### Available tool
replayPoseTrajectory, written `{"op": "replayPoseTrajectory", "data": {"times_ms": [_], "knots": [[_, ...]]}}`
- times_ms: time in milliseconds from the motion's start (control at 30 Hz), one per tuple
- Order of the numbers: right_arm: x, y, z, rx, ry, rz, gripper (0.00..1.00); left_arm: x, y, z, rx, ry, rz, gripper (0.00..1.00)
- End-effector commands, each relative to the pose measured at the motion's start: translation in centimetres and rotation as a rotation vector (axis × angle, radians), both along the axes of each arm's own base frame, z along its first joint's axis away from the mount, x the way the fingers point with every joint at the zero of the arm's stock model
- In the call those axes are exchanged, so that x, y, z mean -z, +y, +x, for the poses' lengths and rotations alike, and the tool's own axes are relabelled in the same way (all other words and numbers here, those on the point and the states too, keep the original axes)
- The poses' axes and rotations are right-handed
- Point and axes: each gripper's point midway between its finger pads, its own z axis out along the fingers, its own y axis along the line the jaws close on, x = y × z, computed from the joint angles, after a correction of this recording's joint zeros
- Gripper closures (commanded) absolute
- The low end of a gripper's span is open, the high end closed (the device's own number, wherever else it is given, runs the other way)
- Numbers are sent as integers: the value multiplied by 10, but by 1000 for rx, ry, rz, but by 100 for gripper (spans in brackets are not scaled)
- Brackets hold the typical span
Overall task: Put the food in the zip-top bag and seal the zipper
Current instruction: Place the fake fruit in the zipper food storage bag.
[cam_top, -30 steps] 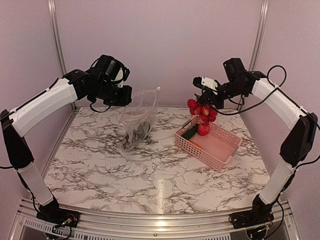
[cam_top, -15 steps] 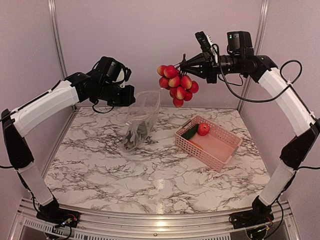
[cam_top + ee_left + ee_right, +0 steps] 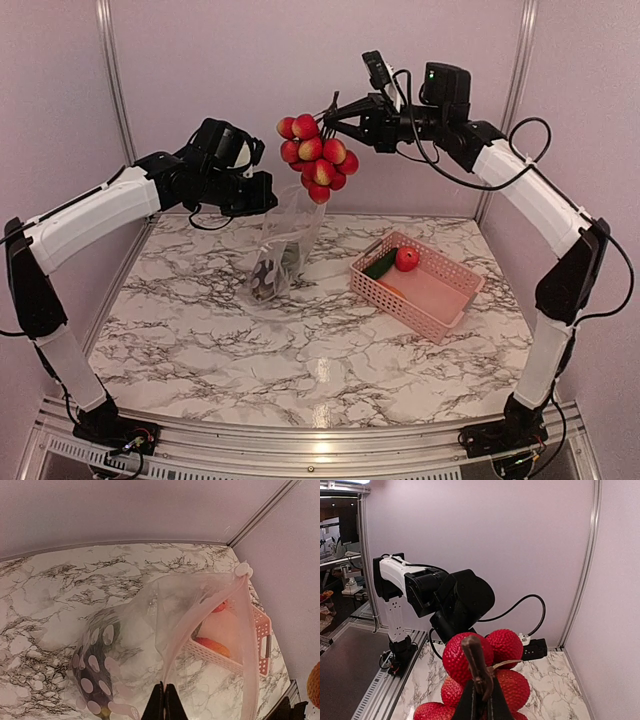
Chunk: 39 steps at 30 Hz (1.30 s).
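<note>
My right gripper (image 3: 335, 113) is shut on the brown stem (image 3: 476, 665) of the cluster of small red balls (image 3: 317, 157), which hangs in the air just above the mouth of the clear zip-top bag (image 3: 280, 235). In the right wrist view the cluster (image 3: 507, 647) fills the bottom. My left gripper (image 3: 262, 192) is shut on the bag's upper edge (image 3: 172, 670) and holds the bag upright and open. The zipper strip (image 3: 247, 630) curves along the mouth. A dark piece (image 3: 97, 672) lies inside the bag. A red round fruit (image 3: 406, 258) and a green cucumber (image 3: 380, 265) lie in the pink basket (image 3: 440, 310).
The pink basket stands right of the bag on the marble table (image 3: 300, 350). An orange-red piece (image 3: 212, 646) shows in the basket through the bag. Walls close the back and sides, with metal posts (image 3: 108, 80) in the corners.
My right gripper has carried the red cluster up from the basket and leftward, until it now hangs over the bag's mouth. The left gripper has kept hold of the bag, shifting slightly.
</note>
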Motion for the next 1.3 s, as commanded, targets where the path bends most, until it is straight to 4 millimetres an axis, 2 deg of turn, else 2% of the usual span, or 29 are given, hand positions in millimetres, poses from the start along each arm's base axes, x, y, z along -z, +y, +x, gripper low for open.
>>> {"op": "replayPoseTrajectory", "data": {"times_ms": [0, 167, 367, 500, 733, 900, 1033, 1200, 1267], "knots": [[-4, 14, -1, -57, 31, 47, 100, -20, 2, -2, -5, -33, -60, 100], [17, 26, 3, -112, 99, 44, 100, -26, 3, -4, -20, -35, -99, 100], [58, 29, 9, -96, 139, 3, 100, -40, 7, -8, -36, -63, -156, 100], [84, 28, 13, -54, 140, -37, 100, -41, 10, -9, -45, -68, -159, 100], [103, 27, 20, 29, 157, -109, 100, -42, 12, -9, -58, -77, -166, 100], [126, 34, 22, 94, 151, -229, 100, -48, 15, -10, -60, -103, -179, 100], [141, 37, 14, 96, 169, -304, 100, -53, 20, -10, -80, -125, -181, 100], [151, 40, 6, 94, 169, -392, 100, -49, 16, -8, -67, -122, -180, 100], [155, 41, 8, 120, 192, -428, 100, -48, 12, -8, -49, -121, -186, 100]]}}
